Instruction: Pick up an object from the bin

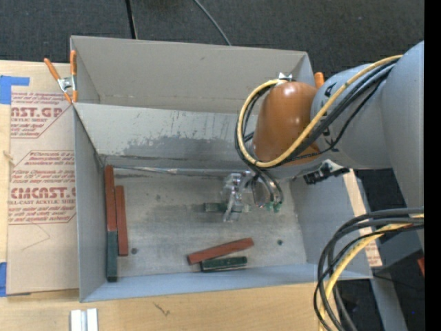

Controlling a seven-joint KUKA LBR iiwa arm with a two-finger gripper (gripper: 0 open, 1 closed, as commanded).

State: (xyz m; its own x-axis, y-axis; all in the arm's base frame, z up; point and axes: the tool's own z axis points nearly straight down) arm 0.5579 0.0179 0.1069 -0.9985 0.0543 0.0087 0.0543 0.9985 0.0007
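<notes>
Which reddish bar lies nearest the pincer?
The slanted reddish bar at the front of the bin; the other two reddish bars lie along its left side, far from the pincer.

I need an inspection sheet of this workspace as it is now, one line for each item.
Surface: grey bin floor, scuffed, mostly bare.
Job's things: small dark piece beside the gripper; red-brown bar and dark green bar close together near the front wall.
Clutter: two red-brown bars and a dark green strip along the left wall.
Grippers: gripper low over the floor, right of middle.
Cables: yellow and black cables looped round the orange wrist cover.
Surroundings: black cable on dark floor behind the bin.
</notes>
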